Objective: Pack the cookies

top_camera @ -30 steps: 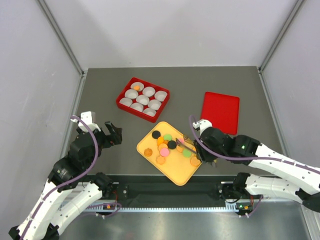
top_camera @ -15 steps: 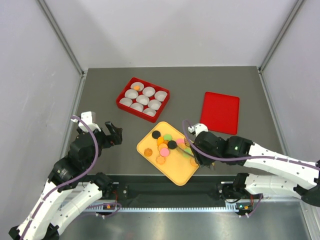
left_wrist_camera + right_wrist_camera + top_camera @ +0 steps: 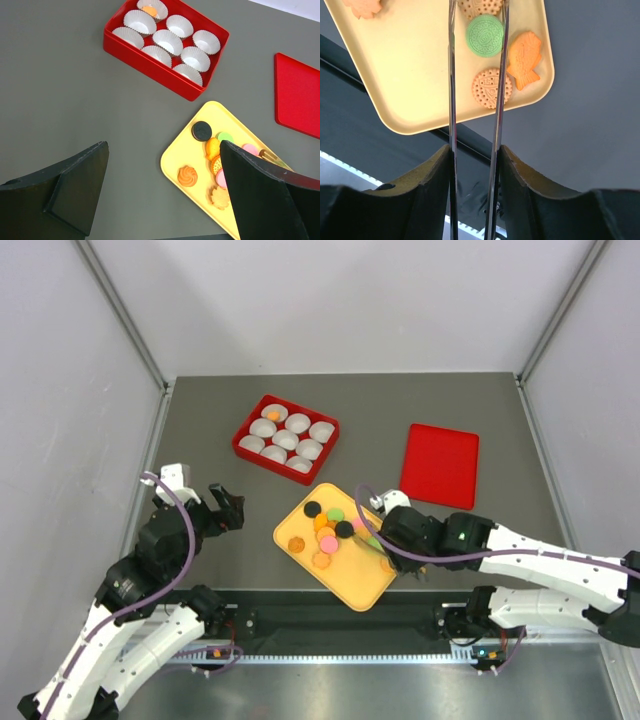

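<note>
Several cookies [image 3: 335, 530] in orange, pink, green and black lie on a yellow tray [image 3: 348, 582]. My right gripper [image 3: 392, 532] hangs over the tray's right end, shut on a pair of metal tongs [image 3: 451, 75]. The two blades stand apart, and between them lie a green cookie [image 3: 485, 35] and a tan one [image 3: 491, 88]. The tong tips run out of the right wrist view. One orange cookie [image 3: 149, 9] sits in a paper cup of the red box [image 3: 243, 440]. My left gripper [image 3: 228, 508] is open and empty, left of the tray.
A flat red lid [image 3: 440, 465] lies at the right of the table. The red box [image 3: 165, 75] holds several white paper cups. A black rail runs along the near table edge just below the tray. Grey walls close in both sides.
My right arm has shifted slightly, bringing the tongs a little lower over the tray's cookies. The left arm has stayed still.
</note>
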Controlling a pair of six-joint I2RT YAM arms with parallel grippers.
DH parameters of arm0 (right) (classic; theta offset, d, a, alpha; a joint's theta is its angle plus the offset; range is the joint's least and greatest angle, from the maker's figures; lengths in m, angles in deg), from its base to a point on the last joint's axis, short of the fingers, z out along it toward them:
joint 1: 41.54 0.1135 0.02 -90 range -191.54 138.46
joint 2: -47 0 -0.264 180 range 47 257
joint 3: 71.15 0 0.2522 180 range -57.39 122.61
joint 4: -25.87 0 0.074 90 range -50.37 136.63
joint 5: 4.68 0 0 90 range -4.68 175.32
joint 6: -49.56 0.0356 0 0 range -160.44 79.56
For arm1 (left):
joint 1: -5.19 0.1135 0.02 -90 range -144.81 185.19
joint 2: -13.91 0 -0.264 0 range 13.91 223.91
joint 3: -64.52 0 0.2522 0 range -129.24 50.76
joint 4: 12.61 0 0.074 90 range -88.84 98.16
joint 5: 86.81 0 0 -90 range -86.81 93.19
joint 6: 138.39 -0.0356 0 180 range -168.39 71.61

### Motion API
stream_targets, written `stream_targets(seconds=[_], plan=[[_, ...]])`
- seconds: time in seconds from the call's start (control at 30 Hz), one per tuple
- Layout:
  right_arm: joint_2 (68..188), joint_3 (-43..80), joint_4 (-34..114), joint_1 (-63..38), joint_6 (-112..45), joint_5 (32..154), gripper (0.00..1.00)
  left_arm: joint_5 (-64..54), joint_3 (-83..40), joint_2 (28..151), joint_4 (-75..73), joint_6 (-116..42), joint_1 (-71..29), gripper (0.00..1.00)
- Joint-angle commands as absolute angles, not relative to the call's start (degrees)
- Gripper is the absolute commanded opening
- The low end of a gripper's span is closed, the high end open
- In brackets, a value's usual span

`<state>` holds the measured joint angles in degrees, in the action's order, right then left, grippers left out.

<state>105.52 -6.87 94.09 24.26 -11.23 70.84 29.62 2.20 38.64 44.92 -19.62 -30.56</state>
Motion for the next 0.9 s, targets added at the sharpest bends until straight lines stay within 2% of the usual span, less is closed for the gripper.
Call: stream_targets(seconds=[0.0,0.2,0.6,0.87], plan=[[105.80,-5.01,93.16,25.34,-10.64,69.23,0.40,29.64,2.59,38.08,43.17,-20.18,-30.67,0.97],[105.89,-2.99,94.56,25.34,-11.17,69.32,0.27,29.56,2.59,37.72,43.08,-20.27,-30.58,0.97],[105.53,6.85,97.38,25.08,-12.93,67.22,0.27,29.56,2.68,37.72,43.08,-20.18,-30.58,0.97],[116.59,20.11,88.34,18.15,-22.59,67.12,0.29,29.82,2.68,37.99,43.08,-20.09,-30.67,0.97]])
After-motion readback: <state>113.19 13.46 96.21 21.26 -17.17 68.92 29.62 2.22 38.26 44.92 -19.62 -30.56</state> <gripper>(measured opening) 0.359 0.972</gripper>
